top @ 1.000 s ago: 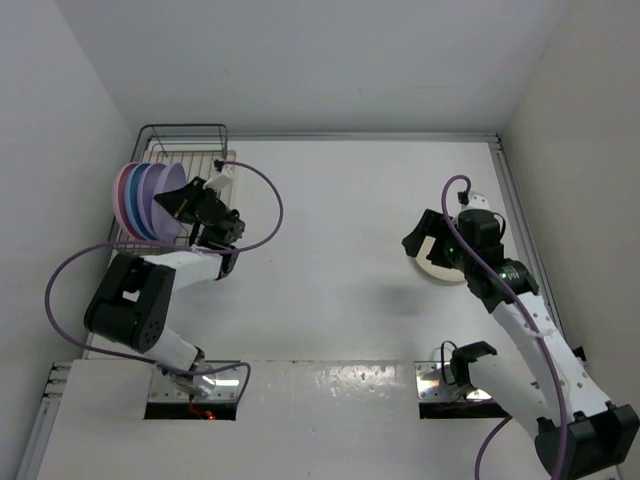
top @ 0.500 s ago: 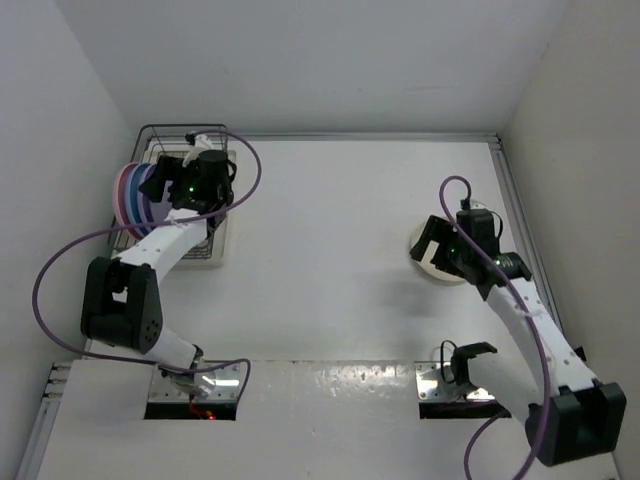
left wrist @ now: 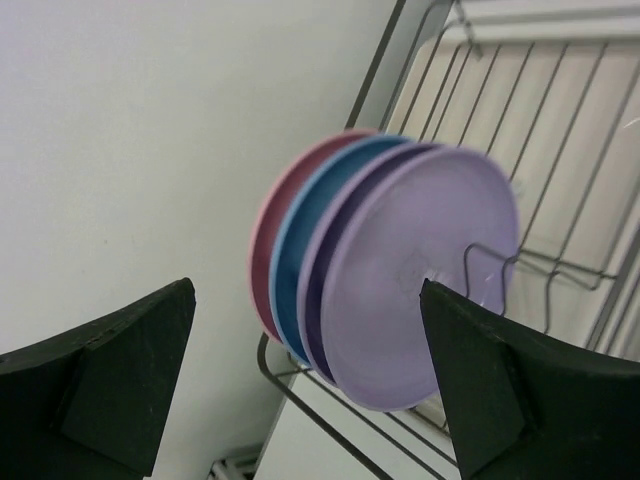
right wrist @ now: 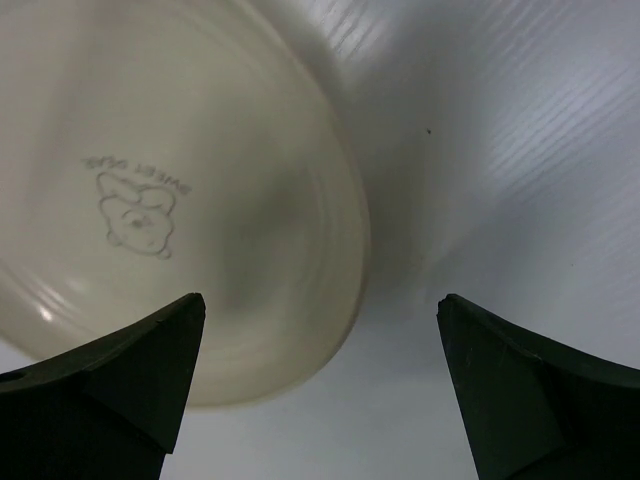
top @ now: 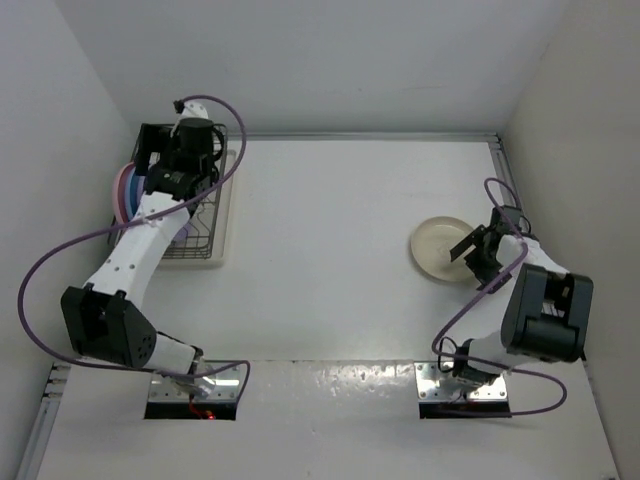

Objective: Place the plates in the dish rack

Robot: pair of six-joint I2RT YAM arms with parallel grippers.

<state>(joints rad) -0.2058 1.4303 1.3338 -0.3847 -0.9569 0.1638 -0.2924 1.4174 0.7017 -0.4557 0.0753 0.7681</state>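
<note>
1. White tabletop runs between plain white walls, and most of it lies bare between our two arms.
2. Nearest to us on the right, the right gripper hangs spread wide and empty. It is over the rim of the round cream plate, which lies flat on the tabletop and bears a small printed mark.
3. We judge the step in hand to be lifting this plate. One finger should go down just outside the rim and the other onto the plate, then pinch firmly, since a flat glazed rim may slip.
4. The right wall stands close beside that arm, so we would lift first and then swing left across the open middle.
5. Farthest off, at the far left against the wall, the dark wire dish rack sits on its cream-white drip tray.
6. A pink plate, a blue plate, a dark purple plate and a lilac plate stand upright in it, with bare wires beside the lilac one.
7. The left gripper hovers there, gaping wide and holding nothing.
</note>
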